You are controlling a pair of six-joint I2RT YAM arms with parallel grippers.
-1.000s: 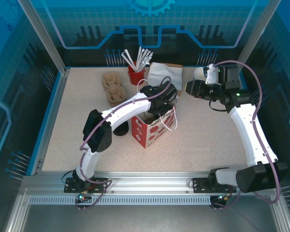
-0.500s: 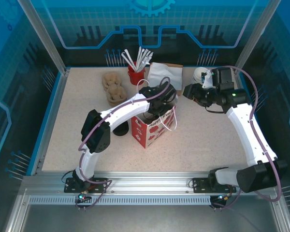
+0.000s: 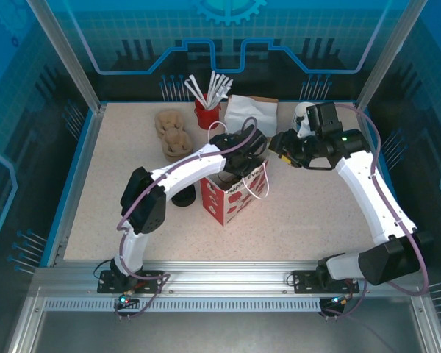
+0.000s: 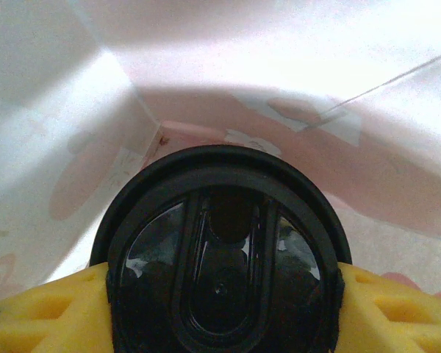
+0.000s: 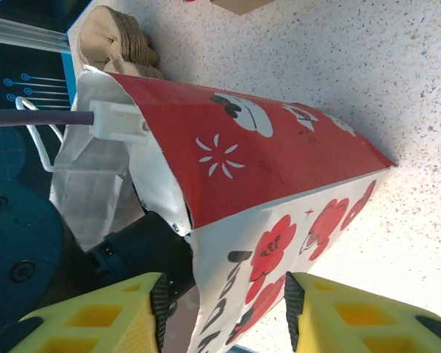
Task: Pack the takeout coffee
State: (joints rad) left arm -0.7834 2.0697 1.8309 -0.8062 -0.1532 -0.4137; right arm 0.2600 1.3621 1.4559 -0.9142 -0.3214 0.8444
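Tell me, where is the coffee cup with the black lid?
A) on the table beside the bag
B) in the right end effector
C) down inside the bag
C: the takeout coffee is clamped in the left end effector, with the white inner walls of the bag around it.

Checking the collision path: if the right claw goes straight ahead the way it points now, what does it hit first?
The paper bag: its open corner sits between the right claw's fingers, so the bag wall comes first. Deeper in, probably the left claw gripping the coffee cup; depth unclear.
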